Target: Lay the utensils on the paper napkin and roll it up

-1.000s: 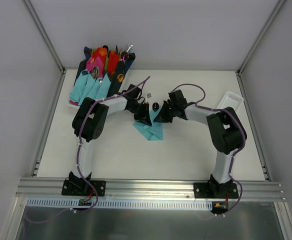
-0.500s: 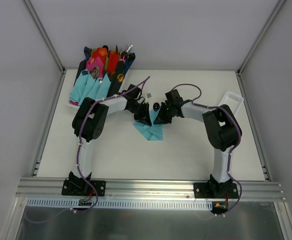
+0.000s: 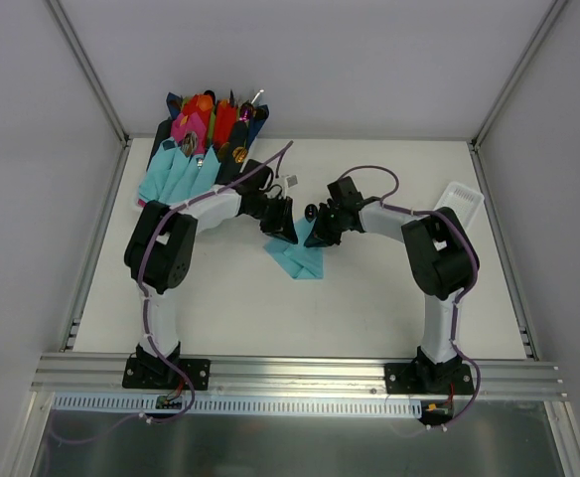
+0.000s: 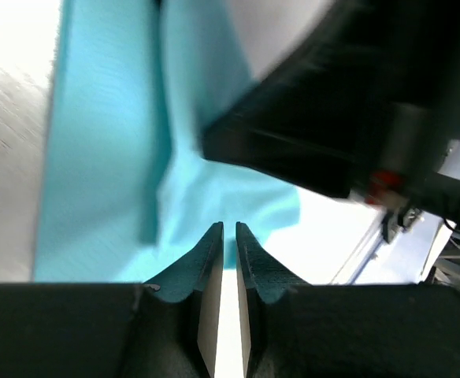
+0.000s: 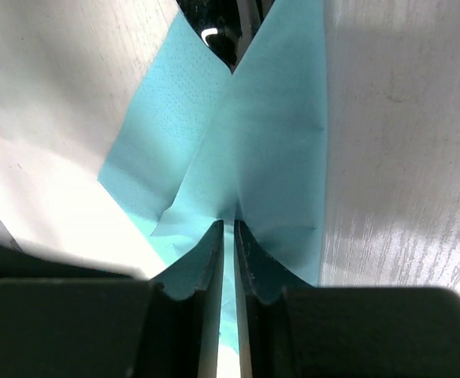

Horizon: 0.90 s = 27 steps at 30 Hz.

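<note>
The teal paper napkin (image 3: 298,260) lies creased at the table's middle. My right gripper (image 3: 320,231) is shut and presses down on the folded napkin; teal paper (image 5: 261,142) shows between and around its fingertips in the right wrist view. My left gripper (image 3: 280,223) stands just left of the fold, its jaws almost touching with nothing between them; in the left wrist view the gripper (image 4: 230,227) hovers over the napkin (image 4: 104,157). A dark oval spoon bowl (image 3: 311,211) pokes out between the two grippers. Other utensils show in the bin at the back left.
A bin (image 3: 167,132) of pink, red, navy and teal napkin rolls stands at the back left. A white tray (image 3: 459,201) sits at the right edge. A small white tag (image 3: 293,184) lies behind the grippers.
The left arm has swung its elbow to the left and its gripper has risen above the napkin. The right gripper has sunk slightly, still pressing on the fold.
</note>
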{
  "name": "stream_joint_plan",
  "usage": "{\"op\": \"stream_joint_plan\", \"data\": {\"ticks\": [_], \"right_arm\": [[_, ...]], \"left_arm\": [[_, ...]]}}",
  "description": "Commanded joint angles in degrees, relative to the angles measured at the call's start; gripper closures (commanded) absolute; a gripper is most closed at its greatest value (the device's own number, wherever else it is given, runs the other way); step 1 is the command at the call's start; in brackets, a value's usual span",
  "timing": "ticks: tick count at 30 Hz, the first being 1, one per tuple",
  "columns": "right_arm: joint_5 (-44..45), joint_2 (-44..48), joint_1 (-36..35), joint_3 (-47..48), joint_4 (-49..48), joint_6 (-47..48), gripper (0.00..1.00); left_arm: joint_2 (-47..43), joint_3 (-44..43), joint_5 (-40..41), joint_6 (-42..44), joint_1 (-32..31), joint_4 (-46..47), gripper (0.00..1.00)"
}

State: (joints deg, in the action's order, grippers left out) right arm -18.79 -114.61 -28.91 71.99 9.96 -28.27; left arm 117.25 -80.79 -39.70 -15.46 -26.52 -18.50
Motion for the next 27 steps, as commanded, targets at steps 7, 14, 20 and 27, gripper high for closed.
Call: {"op": "stream_joint_plan", "data": {"ticks": [7, 14, 20, 27], "right_arm": [[0.9, -1.8, 0.2, 0.4, 3.1, 0.5, 0.88], [0.2, -1.8, 0.3, 0.2, 2.8, 0.0, 0.88], [0.0, -1.7, 0.4, 0.0, 2.5, -0.4, 0.88], [-0.4, -1.8, 0.4, 0.1, 2.5, -0.6, 0.89]], "left_arm": [[-11.6, 8.2, -4.2, 0.5, -3.6, 2.1, 0.91], [-10.9, 12.3, -3.4, -2.3, -6.1, 5.1, 0.93], [-8.3, 11.3, -2.0, -3.1, -8.3, 5.9, 0.94], [-4.6, 10.4, 0.5, -4.4, -8.5, 6.1, 0.95]]}}
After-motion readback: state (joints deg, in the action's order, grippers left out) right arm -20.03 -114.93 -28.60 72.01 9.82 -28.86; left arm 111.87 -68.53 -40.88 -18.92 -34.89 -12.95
